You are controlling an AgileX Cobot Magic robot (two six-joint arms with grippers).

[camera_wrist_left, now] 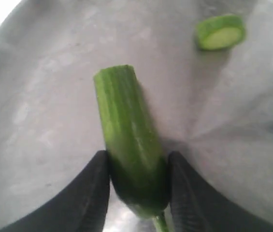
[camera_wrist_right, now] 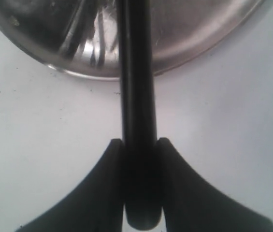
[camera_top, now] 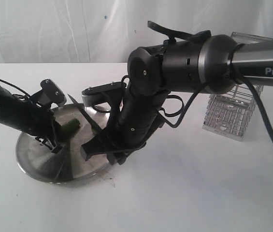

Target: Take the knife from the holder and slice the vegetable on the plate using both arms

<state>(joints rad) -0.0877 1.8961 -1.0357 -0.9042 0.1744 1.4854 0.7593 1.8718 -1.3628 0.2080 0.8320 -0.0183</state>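
Note:
The green vegetable (camera_wrist_left: 126,130) lies on the steel plate (camera_wrist_left: 49,96) with one end cut square. My left gripper (camera_wrist_left: 138,166) is shut on its stem end, with a finger pressed against each side. A cut slice (camera_wrist_left: 221,33) lies apart, further along the plate. My right gripper (camera_wrist_right: 138,150) is shut on the black handle of the knife (camera_wrist_right: 136,96), which reaches over the plate's rim (camera_wrist_right: 199,48). In the exterior view the knife's dark blade (camera_top: 80,110) slants above the plate (camera_top: 32,154), close beside the vegetable (camera_top: 71,126). The left gripper (camera_top: 58,137) is low on the plate and the right gripper (camera_top: 96,145) is at its right edge.
The chrome wire holder (camera_top: 230,113) stands at the back right on the white table, behind the right arm's grey link (camera_top: 262,58). A white curtain hangs behind the table.

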